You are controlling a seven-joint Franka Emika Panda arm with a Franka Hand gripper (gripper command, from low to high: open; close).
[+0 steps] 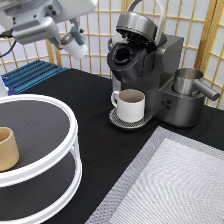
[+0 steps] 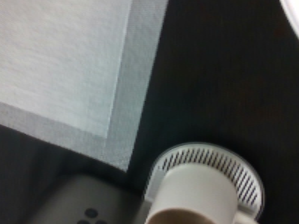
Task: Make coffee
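Observation:
My gripper (image 1: pixel 71 37) is high at the exterior view's top left, shut on the coffee pod (image 1: pixel 76 49), a small white tapered pod held in the air. The dark grey coffee machine (image 1: pixel 150 60) stands to its right with its lid (image 1: pixel 134 22) raised and the pod chamber (image 1: pixel 122 55) open. A cream-white handled mug (image 1: pixel 131 105) sits on the machine's round drip tray (image 1: pixel 117 121). The mug (image 2: pixel 195 195) and the drip tray grille (image 2: pixel 240 167) also show in the wrist view.
A white two-tier round tray (image 1: pixel 60 150) fills the exterior view's left, with a tan handleless cup (image 1: pixel 7 148) on its upper tier. A metal jug (image 1: pixel 188 81) sits on the machine's right side. A grey mat (image 1: pixel 175 185) lies at the bottom right, a blue rack (image 1: pixel 30 75) at the back left.

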